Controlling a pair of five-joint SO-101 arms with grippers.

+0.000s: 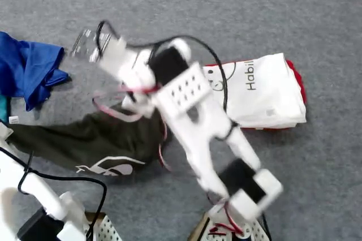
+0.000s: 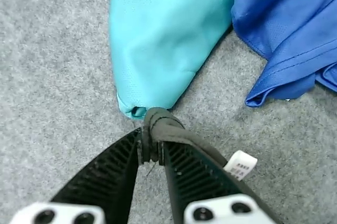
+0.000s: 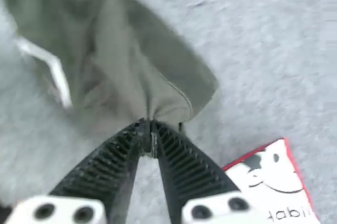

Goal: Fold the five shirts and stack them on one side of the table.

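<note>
A dark olive shirt (image 1: 85, 139) lies stretched out left of centre on the grey table. My left gripper (image 2: 151, 142) is shut on one bunched end of the olive shirt (image 2: 163, 124), beside its white tag (image 2: 240, 164). My right gripper (image 3: 149, 129) is shut on another edge of the olive shirt (image 3: 116, 61). The right arm (image 1: 186, 94) spans over it from the near side. A crumpled blue shirt (image 1: 25, 68) and a teal shirt (image 2: 163, 40) lie at the far left. A folded white shirt (image 1: 263, 91) rests on a folded red shirt (image 1: 297, 80) at the right.
The left arm (image 1: 51, 204) stands at the near left corner with a black cable looping over it. Bare grey table (image 1: 237, 20) stretches along the back and at the near right.
</note>
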